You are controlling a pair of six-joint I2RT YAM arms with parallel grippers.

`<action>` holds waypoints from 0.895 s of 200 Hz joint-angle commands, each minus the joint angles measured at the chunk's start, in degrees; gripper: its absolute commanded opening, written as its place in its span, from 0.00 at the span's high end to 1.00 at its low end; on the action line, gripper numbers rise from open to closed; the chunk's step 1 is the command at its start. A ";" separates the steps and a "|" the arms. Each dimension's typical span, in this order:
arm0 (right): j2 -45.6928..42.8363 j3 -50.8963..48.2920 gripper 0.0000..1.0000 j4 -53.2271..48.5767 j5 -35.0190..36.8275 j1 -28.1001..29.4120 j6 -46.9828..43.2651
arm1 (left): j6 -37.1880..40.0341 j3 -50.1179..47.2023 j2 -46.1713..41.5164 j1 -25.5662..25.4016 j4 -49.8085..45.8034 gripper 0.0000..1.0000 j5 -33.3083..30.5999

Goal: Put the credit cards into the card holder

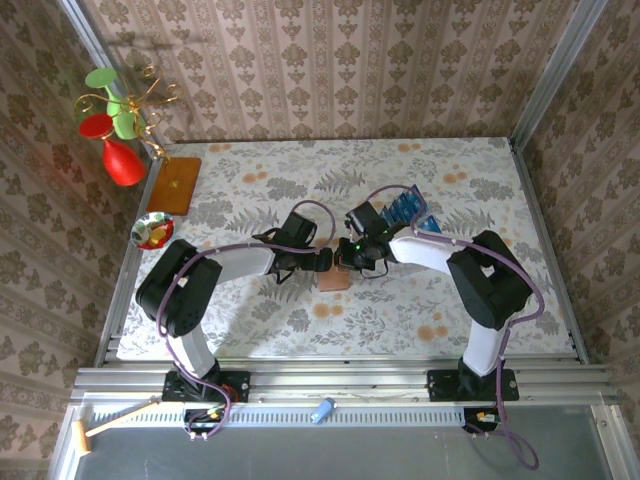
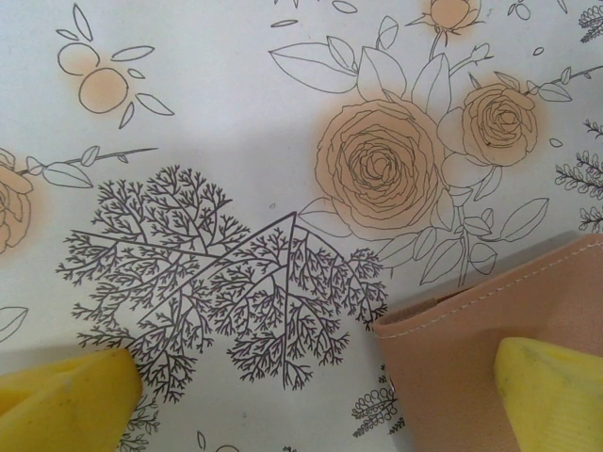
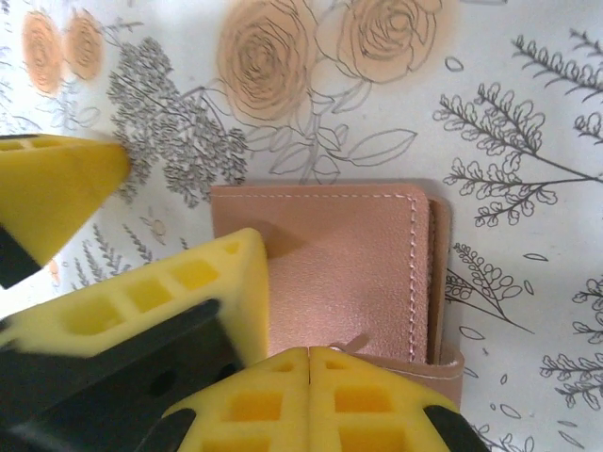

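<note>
The card holder (image 1: 333,281) is a small brown wallet lying closed on the flowered cloth at mid-table. My right gripper (image 3: 309,356) is shut at its near edge, with a small curl of leather pinched at the fingertips. My left gripper (image 2: 311,405) stands wide open. One of its yellow fingers (image 2: 551,395) rests on the card holder (image 2: 462,348), and the other (image 2: 66,400) is over bare cloth. In the right wrist view that finger (image 3: 203,282) presses on the wallet's cover (image 3: 344,264). Several blue credit cards (image 1: 405,207) lie fanned out behind the right arm.
A wire stand with red and green ornaments (image 1: 115,125) sits on a wooden board (image 1: 175,185) at the far left, with a small bowl (image 1: 152,230) beside it. Wallpapered walls and a metal frame enclose the table (image 1: 470,330). A blue object (image 1: 322,410) lies on the front rail.
</note>
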 commanded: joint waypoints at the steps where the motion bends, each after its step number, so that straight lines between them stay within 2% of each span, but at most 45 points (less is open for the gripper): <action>1: -2.11 0.33 1.00 -1.72 1.25 -0.30 0.95 | -1.43 -2.79 2.26 0.41 -3.74 0.00 -0.77; 116: 4.55 0.16 1.00 2.53 -0.63 0.56 2.70 | -2.04 -3.27 2.35 0.15 -3.14 0.00 -0.33; 179: 4.61 -2.64 1.00 3.73 -0.26 0.56 3.20 | -2.57 -2.93 1.80 0.02 -3.23 0.00 0.54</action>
